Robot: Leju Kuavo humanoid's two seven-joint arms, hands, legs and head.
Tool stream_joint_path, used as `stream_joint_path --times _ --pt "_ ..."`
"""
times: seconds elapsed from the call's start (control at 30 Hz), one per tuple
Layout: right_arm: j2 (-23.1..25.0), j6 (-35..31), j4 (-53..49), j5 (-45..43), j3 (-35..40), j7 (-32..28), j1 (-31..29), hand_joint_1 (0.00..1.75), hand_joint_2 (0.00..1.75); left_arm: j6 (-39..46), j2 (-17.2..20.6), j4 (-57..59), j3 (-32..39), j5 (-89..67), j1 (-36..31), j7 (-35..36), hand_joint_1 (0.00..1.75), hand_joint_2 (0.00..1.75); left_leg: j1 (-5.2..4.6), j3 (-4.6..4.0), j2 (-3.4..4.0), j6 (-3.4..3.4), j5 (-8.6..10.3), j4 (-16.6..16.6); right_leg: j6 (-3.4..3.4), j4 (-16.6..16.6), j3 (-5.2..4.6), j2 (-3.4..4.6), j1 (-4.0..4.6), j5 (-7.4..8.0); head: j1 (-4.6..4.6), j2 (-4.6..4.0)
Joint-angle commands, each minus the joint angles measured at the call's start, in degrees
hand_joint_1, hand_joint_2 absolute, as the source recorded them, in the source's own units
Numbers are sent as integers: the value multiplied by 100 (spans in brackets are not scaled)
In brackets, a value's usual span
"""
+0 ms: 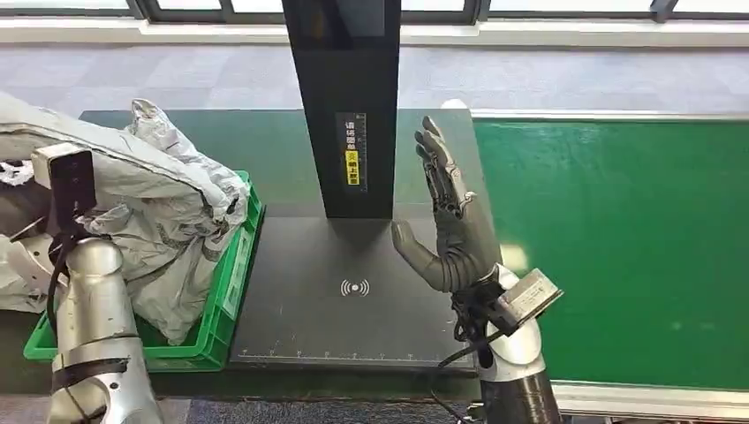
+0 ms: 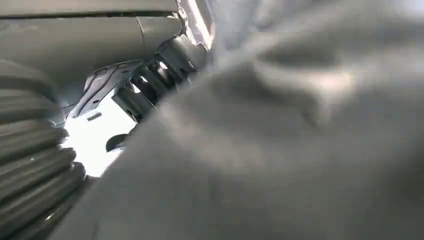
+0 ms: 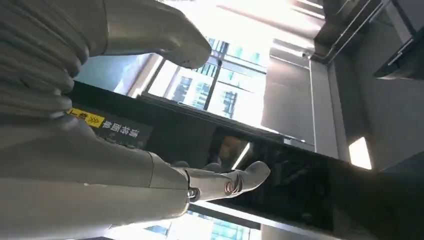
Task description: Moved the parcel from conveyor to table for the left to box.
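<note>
While the right hand (image 1: 450, 221) stands upright over the dark scanning pad (image 1: 353, 300) with its fingers spread and nothing in them, the grey plastic parcel (image 1: 155, 208) lies bunched up in the green crate (image 1: 231, 274) at the left side of the table, rising well above the crate's rim and spilling past its far edge. The left arm reaches in beside that crate, its wrist camera (image 1: 71, 181) right against the crumpled wrapping. In the left wrist view the parcel's grey film (image 2: 280, 150) presses close to the lens, and the left hand (image 2: 145, 87) shows as dark fingers tucked along the wrapping; whether they grip it cannot be told. A black upright post (image 1: 346, 97) with a yellow label rises from the pad just beside the right hand. The green conveyor belt (image 1: 618, 247) runs off to the right.
</note>
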Motion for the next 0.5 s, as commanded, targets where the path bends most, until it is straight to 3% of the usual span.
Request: stream_joint_path --times 0.03,0.17,0.3,0.5 --pt "-35 51 330 123 76 11 -138 0 175 -665 614 2770 524 -1693 -1437 1255 175 175 2 1 0 2 2 1 0 -1 3 -6 3 3 0 0" --pt "-27 123 256 241 -52 11 -114 0 175 -1452 872 4121 218 -2594 -1930 1983 175 175 0 3 -10 5 11 -9 4 -11 6 -22 3 10 0 0" --pt "-16 152 250 251 -80 11 -113 0 175 -1325 863 4290 216 -2640 -1954 2015 175 175 -3 2 -4 6 6 -3 1 -5 1 -13 -2 10 0 0" --pt "12 236 222 315 -170 11 -75 0 175 -2326 737 4828 -422 -3642 -1868 2801 175 175 -2 3 -15 10 7 -4 3 -12 5 -25 0 8 0 0"
